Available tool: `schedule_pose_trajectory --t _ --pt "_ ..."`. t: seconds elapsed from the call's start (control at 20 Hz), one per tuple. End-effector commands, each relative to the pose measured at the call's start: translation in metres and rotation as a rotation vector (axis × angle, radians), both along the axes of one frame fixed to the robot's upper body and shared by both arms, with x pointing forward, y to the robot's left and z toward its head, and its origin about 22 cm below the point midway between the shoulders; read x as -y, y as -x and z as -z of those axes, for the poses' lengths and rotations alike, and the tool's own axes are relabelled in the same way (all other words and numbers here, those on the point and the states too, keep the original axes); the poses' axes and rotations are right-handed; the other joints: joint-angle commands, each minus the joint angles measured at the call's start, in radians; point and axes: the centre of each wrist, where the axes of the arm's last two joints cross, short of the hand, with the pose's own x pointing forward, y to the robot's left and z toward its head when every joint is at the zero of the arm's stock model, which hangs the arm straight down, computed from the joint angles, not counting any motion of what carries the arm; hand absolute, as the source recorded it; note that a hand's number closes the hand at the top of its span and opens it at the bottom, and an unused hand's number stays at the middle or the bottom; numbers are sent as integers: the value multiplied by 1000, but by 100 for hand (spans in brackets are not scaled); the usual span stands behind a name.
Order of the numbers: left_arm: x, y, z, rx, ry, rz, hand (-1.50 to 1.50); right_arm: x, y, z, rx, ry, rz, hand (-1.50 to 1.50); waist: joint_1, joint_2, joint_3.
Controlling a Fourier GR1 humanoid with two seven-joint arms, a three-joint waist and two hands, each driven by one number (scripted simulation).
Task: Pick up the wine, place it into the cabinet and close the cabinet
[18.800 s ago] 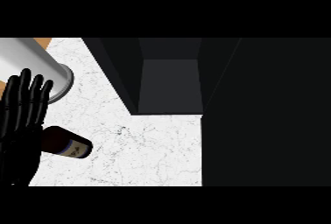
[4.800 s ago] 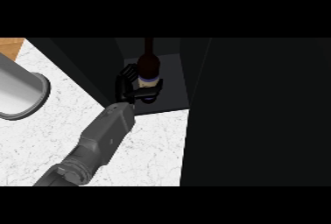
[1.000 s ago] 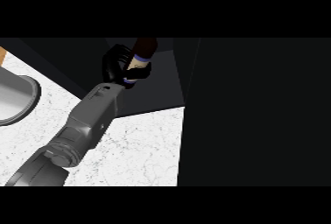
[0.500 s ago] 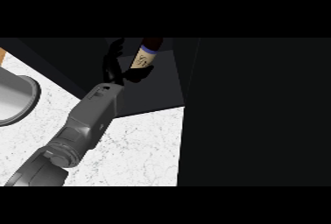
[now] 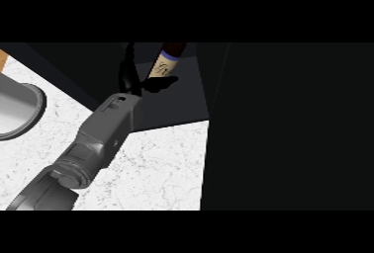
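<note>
Your left hand (image 5: 139,81) | fingers spread, thumb touching wine (image 5: 163,63) | dark bottle, cream label, in matte cabinet (image 5: 171,101) at 12 o'clock | grip released since earlier

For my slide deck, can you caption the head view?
Left robot hand beside the wine bottle inside the open dark cabinet, above the white marble counter.

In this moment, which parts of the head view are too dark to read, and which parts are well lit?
Head view: the cabinet interior and the whole right side are near black, so the door and shelf edges cannot be told apart. The black left hand almost merges with that darkness. The wine label stands out pale. The white counter and the grey cylinder at the left edge are evenly bright, without glare.
</note>
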Motion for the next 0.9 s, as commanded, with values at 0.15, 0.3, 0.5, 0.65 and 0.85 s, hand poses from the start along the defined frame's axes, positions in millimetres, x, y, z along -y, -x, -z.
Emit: schedule_pose_trajectory --t 0.15,0.3,0.5,0.65,0.85 --pt "-43 -2 0 11 -68 172 -150 -1 6 -4 2 -6 -22 -150 39 -20 2" --pt "-27 -10 -19 96 75 317 -150 1 5 -1 -3 -8 -8 -150 68 -32 3" --pt "-5 -8 -21 215 273 450 -150 1 11 -7 -29 -18 28 -150 91 -49 1" --pt "-6 -6 -18 282 362 499 -150 2 18 -3 -9 -27 48 -150 116 -58 4" --pt "14 -6 -23 247 435 587 -150 5 16 6 -44 -24 84 -150 138 -64 6"
